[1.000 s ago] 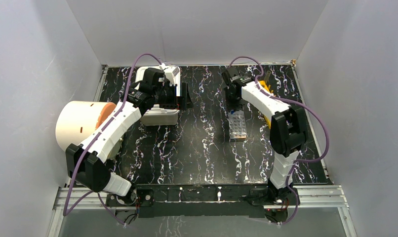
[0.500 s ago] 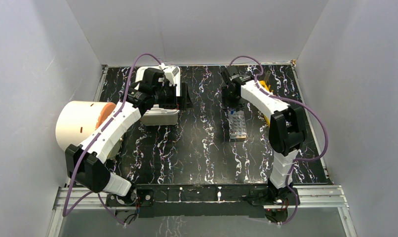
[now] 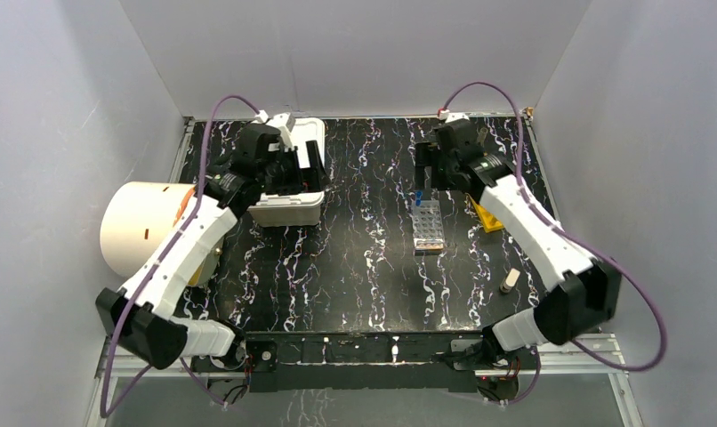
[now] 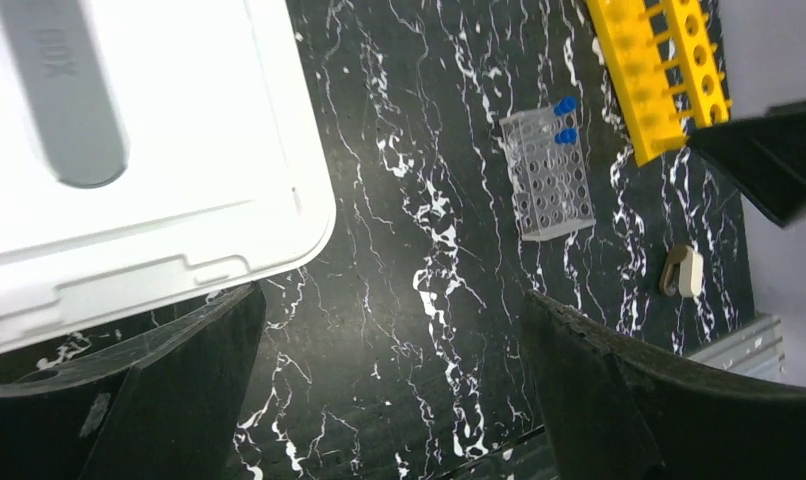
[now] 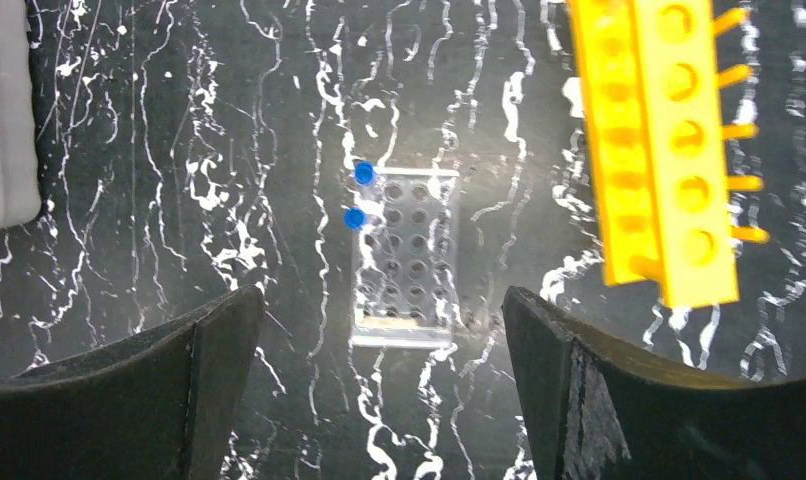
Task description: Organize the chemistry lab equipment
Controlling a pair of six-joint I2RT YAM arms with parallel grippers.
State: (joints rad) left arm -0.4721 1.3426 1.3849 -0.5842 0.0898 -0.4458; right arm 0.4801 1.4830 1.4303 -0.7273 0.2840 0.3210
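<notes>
A clear perforated rack [image 3: 429,224] [image 4: 551,180] [image 5: 407,255] stands mid-table with two blue-capped vials [image 5: 363,172] [image 4: 565,104] [image 3: 420,194] upright at its far left corner. The yellow holed tube rack [image 3: 484,213] [image 5: 659,140] [image 4: 659,70] lies to its right. My right gripper [image 3: 431,173] [image 5: 379,320] hovers above the far end of the clear rack, open, with nothing between its fingers. My left gripper [image 3: 309,171] [image 4: 389,330] is open and empty above the right edge of a white lidded box [image 3: 288,211] [image 4: 129,150].
A big cream cylinder [image 3: 141,227] lies on its side at the left edge. A small beige piece [image 3: 510,281] [image 4: 682,272] lies near the right front of the black marbled table [image 3: 355,267]. Grey walls enclose three sides.
My right gripper opened and drew up and to the right, away from the clear rack, its elbow swinging out right. The left gripper shifted slightly left and back over the white box.
</notes>
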